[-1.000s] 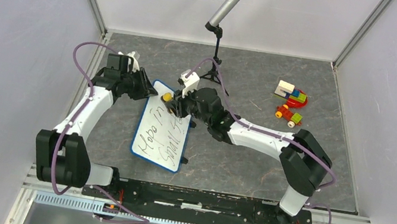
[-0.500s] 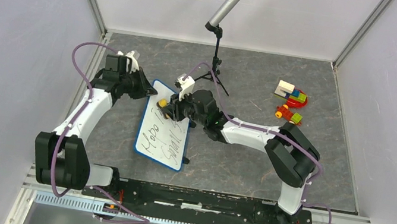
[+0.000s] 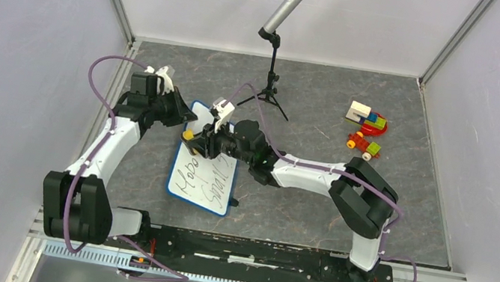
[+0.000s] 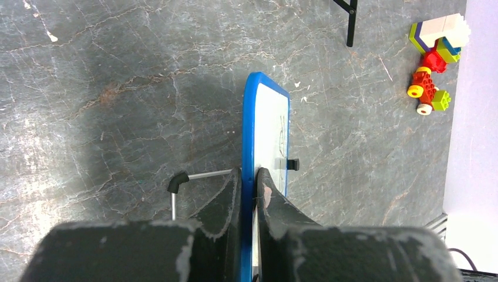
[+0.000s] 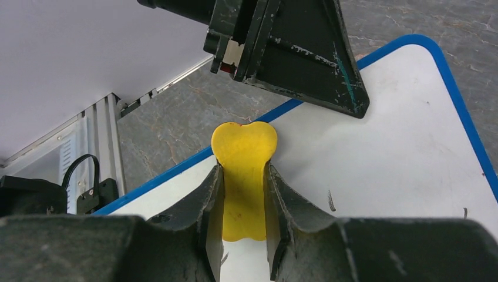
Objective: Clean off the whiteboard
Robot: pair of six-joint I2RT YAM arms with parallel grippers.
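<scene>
The whiteboard [image 3: 217, 175] stands tilted on the grey floor, blue-rimmed, with black handwriting on its near half and its far half white. My left gripper [image 3: 177, 111] is shut on the board's far edge; in the left wrist view the blue rim [image 4: 249, 117] runs between the fingers of that gripper [image 4: 249, 171]. My right gripper [image 3: 196, 138] is shut on a yellow eraser [image 3: 188, 134] at the board's far left edge. In the right wrist view the eraser [image 5: 244, 144] sits between the jaws of the right gripper [image 5: 244, 167], pressed to the whiteboard [image 5: 382, 153].
A microphone stand [image 3: 270, 76] rises behind the board. Toy bricks [image 3: 367, 117] and a small toy car [image 3: 364, 145] lie at the back right. A thin metal rod with a black tip [image 4: 178, 183] pokes out beside the board. Enclosure walls close in on three sides.
The right gripper has swept left with the eraser across the board's far part, and writing there is gone. The left gripper has closed on the board's edge.
</scene>
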